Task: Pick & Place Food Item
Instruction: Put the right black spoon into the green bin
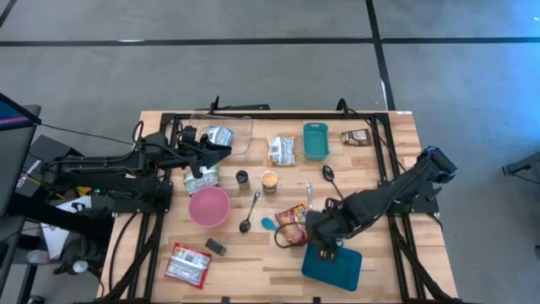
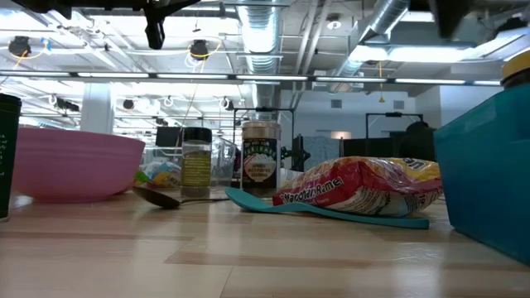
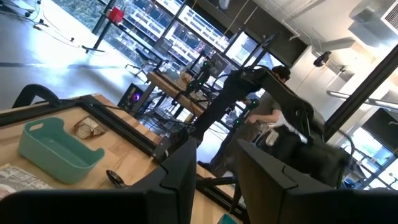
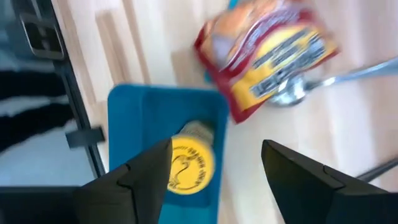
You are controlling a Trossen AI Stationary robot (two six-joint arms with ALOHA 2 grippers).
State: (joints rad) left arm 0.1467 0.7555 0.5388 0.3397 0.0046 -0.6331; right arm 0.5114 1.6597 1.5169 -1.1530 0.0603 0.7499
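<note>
A jar with a yellow lid (image 4: 191, 163) lies inside the dark blue bin (image 4: 155, 106) near the table's front edge. The bin (image 1: 337, 268) also shows in the low view (image 2: 489, 182), with the yellow lid (image 2: 517, 66) at its top. My right gripper (image 4: 217, 174) hangs open above the bin, pointing steeply down; its place in the high view is (image 1: 327, 245). It touches nothing. A red and yellow noodle packet (image 4: 267, 53) lies flat on the table just beyond the bin. My left gripper (image 3: 214, 180) waits raised at the far left (image 1: 221, 150), open with nothing between its fingers.
The noodle packet (image 1: 293, 224) lies on a teal spoon (image 2: 331, 211). Also on the table: pink bowl (image 1: 208, 205), two small jars (image 1: 269, 181), metal spoons (image 1: 251, 211), a teal bin (image 1: 315, 139), a clear container (image 1: 224, 135) and snack packets (image 1: 188, 263). A person stands beyond the table (image 3: 273, 106).
</note>
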